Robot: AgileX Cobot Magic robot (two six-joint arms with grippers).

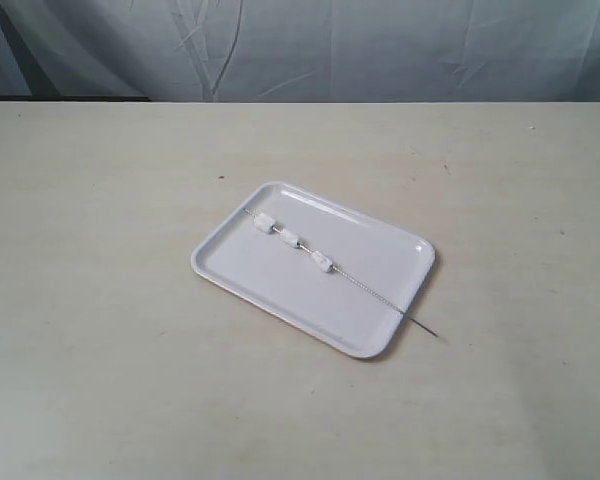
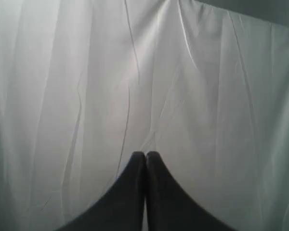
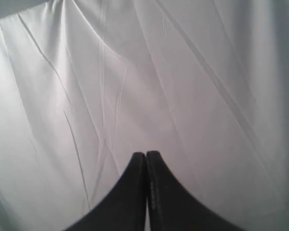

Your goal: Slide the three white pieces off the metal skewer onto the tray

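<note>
Tray [image 1: 280, 290]: white and shallow, flat on the table [image 1: 100, 300] near its middle, turned at a slant to the table's edge.
Skewer [image 1: 365, 288]: lies slantwise across the tray, from the far left rim to the near right rim. Its thin end juts past the near right rim, over the table.
White pieces [image 1: 290, 239]: three, all threaded on the skewer in a row over the far left half of the tray, with small gaps between them. The stretch of rod towards the near right rim is bare.
Left claw [image 2: 145, 156]: dark fingers pressed together, tips touching, nothing held. It faces the creased cloth.
Right claw [image 3: 145, 156]: closed the same way, empty, also facing cloth.
Cloth [image 1: 380, 50]: pale and wrinkled, hanging behind the table.
</note>
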